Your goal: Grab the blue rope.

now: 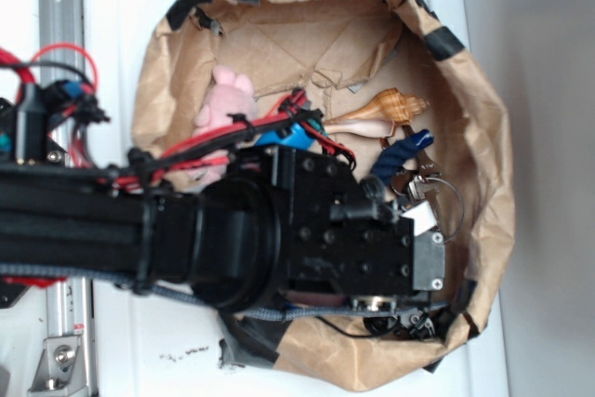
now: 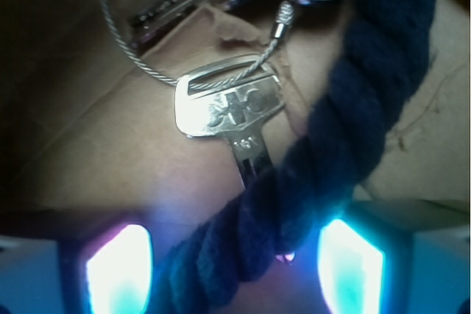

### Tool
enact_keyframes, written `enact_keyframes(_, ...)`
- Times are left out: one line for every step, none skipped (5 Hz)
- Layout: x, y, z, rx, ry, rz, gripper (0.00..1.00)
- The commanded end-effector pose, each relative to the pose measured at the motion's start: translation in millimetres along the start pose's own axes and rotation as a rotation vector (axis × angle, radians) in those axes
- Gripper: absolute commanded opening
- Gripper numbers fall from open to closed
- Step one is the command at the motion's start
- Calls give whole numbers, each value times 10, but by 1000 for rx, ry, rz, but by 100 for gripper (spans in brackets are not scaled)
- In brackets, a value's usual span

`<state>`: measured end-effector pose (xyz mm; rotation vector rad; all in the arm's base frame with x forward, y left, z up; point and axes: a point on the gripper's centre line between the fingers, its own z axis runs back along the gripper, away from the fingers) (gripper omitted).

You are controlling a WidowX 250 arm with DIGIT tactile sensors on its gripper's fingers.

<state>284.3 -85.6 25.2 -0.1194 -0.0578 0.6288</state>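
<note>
A white tabletop (image 1: 121, 6) carries a crumpled brown paper basin (image 1: 483, 137) whose rim is patched with dark tape, and the black arm reaches into it from the nine o'clock side of the exterior view. The gripper (image 2: 235, 266) is low over the paper floor, its two fingers (image 2: 118, 270) glowing at the bottom of the wrist view at about seven and five o'clock with a clear gap between them; they are spread apart, not pressed on anything. The blue rope (image 2: 346, 137) runs through that gap, its thick navy twisted strands rising from six o'clock and curving up toward one o'clock. Whether the fingers touch it cannot be told. In the exterior view the rope (image 1: 398, 152) shows just beyond the gripper, near the basin's three o'clock wall. A silver key (image 2: 232, 108) lies on the paper with its blade passing under the rope, strung on a thin wire loop (image 2: 121, 42). A tan seashell (image 1: 376, 113) rests just above the rope in the exterior view. A pink plush toy (image 1: 223, 104) sits toward ten o'clock of the basin, partly behind the arm's red cables (image 1: 214, 137).
</note>
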Motion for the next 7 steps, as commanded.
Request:
enact_keyframes(376,365,30,-34,-15,93,0)
enact_keyframes(462,438,145,-37,-57,47,0)
enact_keyframes(533,474,646,-29,-187,-125,0)
enact_keyframes(534,494,1079,8,-222,-277,0)
enact_keyframes(504,570,1327,-12,-200,-340,0)
enact_keyframes(453,589,1367,-35,-178,-342,0)
enact_keyframes(409,557,1347,0,-130,-338,0)
